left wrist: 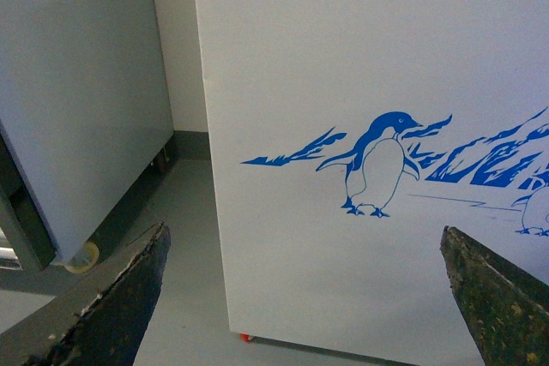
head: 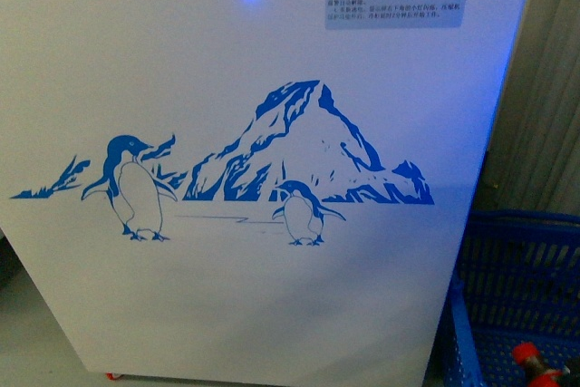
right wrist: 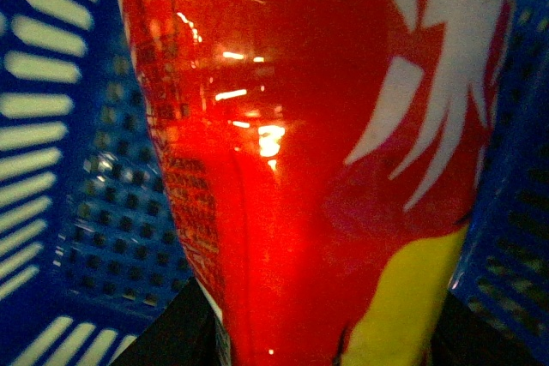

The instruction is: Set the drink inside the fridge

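Frontally, the fridge (head: 227, 88) wall fills the view; the drink (head: 526, 353) is seen only as a red cap in the blue basket (head: 507, 251). At the left wrist, the left gripper (left wrist: 304, 231) is spread wide and empty, with the fridge ahead. At the right wrist, the glossy drink is flanked by the right gripper (right wrist: 326, 332); closure cannot be told. The drink is judged slippery and fairly heavy; a mid-body grip is advised.

A red drink (right wrist: 292, 177), splashed with white and yellow graphics, fills my view inside a blue basket (right wrist: 77, 212) with slotted and perforated walls. The dark fingers (right wrist: 167, 336) of my right hand (right wrist: 317, 340) sit against it on both sides.
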Robot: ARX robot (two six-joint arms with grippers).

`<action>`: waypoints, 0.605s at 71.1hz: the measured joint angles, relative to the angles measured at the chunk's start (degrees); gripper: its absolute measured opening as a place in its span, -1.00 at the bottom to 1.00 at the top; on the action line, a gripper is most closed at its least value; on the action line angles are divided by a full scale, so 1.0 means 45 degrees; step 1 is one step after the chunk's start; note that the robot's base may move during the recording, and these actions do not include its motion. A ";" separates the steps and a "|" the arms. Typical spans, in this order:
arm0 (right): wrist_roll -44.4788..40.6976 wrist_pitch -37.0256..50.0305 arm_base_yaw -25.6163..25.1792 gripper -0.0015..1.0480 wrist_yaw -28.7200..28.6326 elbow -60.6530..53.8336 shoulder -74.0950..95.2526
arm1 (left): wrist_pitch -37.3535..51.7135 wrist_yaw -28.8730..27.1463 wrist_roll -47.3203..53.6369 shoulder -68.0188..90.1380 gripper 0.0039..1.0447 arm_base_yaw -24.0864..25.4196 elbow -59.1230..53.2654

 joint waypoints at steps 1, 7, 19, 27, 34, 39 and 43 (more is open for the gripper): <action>0.0073 0.0000 0.0039 -0.25 0.0000 -0.0117 -0.0243 | 0.0000 0.0000 0.0000 0.0000 0.85 0.0000 0.0000; 0.0840 -0.0291 0.0330 -0.25 0.0015 -0.1112 -0.2725 | 0.0000 0.0000 0.0000 0.0000 0.85 0.0000 0.0000; 0.2166 -0.1923 0.0534 -0.25 0.0049 -0.2613 -0.7830 | 0.0000 0.0000 0.0000 0.0000 0.85 0.0000 0.0000; 0.3235 -0.3517 0.0593 -0.25 -0.0243 -0.3191 -1.1366 | 0.0000 0.0000 0.0000 0.0000 0.85 0.0000 0.0000; 0.4192 -0.5319 0.0894 -0.25 -0.0272 -0.3497 -1.5135 | 0.0000 0.0000 0.0000 0.0000 0.85 0.0000 0.0000; 0.4731 -0.6533 0.1273 -0.25 -0.0058 -0.3585 -1.7636 | 0.0000 0.0000 0.0000 0.0000 0.85 0.0000 0.0000; 0.4988 -0.7349 0.1603 -0.25 0.0228 -0.3594 -1.9234 | 0.0000 0.0000 0.0000 0.0000 0.85 0.0000 0.0000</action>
